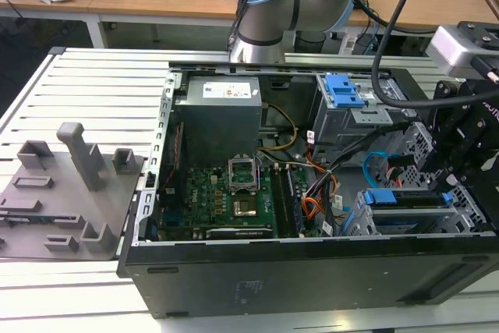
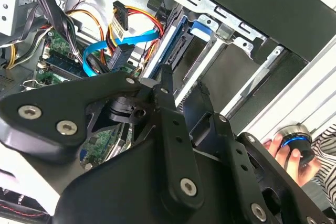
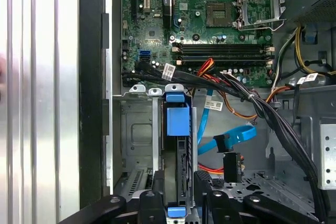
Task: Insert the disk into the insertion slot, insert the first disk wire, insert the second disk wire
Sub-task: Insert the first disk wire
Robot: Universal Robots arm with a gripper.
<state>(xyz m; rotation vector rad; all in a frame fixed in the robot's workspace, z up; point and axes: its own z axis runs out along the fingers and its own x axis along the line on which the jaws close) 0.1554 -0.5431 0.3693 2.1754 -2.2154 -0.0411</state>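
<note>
The disk (image 3: pixel 176 121), a dark drive in a bright blue carrier, stands on edge inside the insertion slot (image 3: pixel 135 129), a light-grey metal cage in the corner of the open computer case. My gripper (image 3: pixel 177 184) is above the disk's outer end, its black fingers part open. In the exterior view the disk (image 1: pixel 405 197) lies in the cage (image 1: pixel 413 224) at the right, with the gripper (image 1: pixel 460 173) just beyond it. A blue data cable with a black plug (image 3: pixel 231 164) hangs loose beside the cage. A black plug on coloured wires (image 2: pixel 119 17) also hangs free.
A thick black cable bundle (image 3: pixel 252 100) crosses above the cage. The motherboard (image 1: pixel 226 200) fills part of the case floor. A taller grey bay with a blue latch (image 1: pixel 343 91) stands behind. A grey fixture plate (image 1: pixel 62 193) lies on the slatted table. A person's hand (image 2: pixel 286 153) holds a round knob.
</note>
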